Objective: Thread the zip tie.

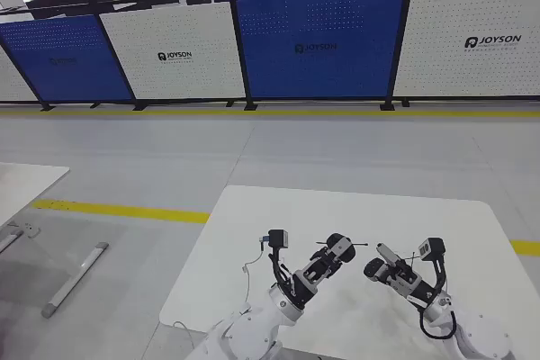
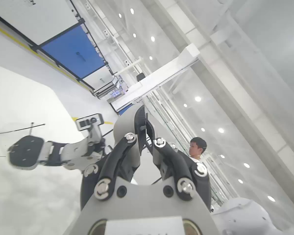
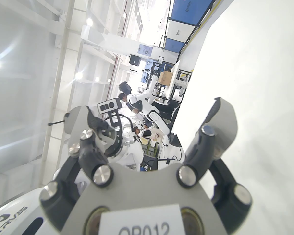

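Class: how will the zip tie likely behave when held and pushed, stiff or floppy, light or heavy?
Probably fairly stiff: the zip tie sticks out nearly straight either side of the left gripper. Likely very light, being so thin. Its slim tip may flex when pushed.

The bench [image 1: 252, 270] is plain white, the zip tie [image 2: 19, 129] black. The floor [image 1: 162, 162] is grey with yellow stripes. Partition panels [image 1: 319, 72] alternate blue and white, dot-perforated.

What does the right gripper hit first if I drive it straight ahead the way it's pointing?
Most likely the left gripper: in the top view the open right gripper points straight at it across a short gap. Height is unclear; it may sit lower and pass under, meeting the left arm instead.
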`<state>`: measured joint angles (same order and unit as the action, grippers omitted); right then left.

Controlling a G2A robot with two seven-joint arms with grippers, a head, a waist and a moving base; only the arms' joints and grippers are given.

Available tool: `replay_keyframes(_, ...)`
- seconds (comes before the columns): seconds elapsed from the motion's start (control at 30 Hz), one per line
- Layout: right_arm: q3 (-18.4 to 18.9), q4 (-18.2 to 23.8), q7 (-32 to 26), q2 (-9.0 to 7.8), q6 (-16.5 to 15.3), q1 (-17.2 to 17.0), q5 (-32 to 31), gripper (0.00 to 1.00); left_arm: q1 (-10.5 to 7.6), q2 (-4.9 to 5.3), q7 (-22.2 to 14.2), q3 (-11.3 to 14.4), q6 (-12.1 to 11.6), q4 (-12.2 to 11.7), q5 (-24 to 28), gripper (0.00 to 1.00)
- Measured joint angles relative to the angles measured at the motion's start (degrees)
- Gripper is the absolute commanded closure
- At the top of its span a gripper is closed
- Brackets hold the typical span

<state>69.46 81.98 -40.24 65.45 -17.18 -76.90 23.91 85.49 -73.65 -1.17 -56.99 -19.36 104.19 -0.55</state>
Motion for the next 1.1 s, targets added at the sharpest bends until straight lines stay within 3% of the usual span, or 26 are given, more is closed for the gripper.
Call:
replay_keyframes(0.2,0.0,0.0,0.0,0.0,0.0,0.0,0.0,0.0,-3.45,-0.78,1.7,2.0,1.3,-9.1,-1.0,1.0)
replay_keyframes(0.33,0.0,0.0,0.0,0.0,0.0,0.0,0.0,0.0,-5.82,-1.34,5.1,3.2,0.5,-15.8,-5.9,1.0)
replay_keyframes(0.4,0.0,0.0,0.0,0.0,0.0,0.0,0.0,0.0,-6.21,-1.62,4.9,4.0,0.9,-17.6,-4.9,1.0)
replay_keyframes(0.8,0.0,0.1,0.2,0.0,0.0,0.0,-0.1,0.0,-6.24,-1.65,4.6,4.1,1.0,-17.8,-3.7,1.0)
replay_keyframes(0.97,3.2,2.4,0.3,-1.1,0.8,0.3,-9.8,0.0,-6.24,-1.66,4.6,4.1,1.0,-17.8,-3.7,1.0)
replay_keyframes(1.1,8.0,5.6,-0.7,-2.29,4.4,-0.6,-14.9,0.0,-6.24,-1.66,4.6,4.1,1.0,-17.8,-3.7,1.0)
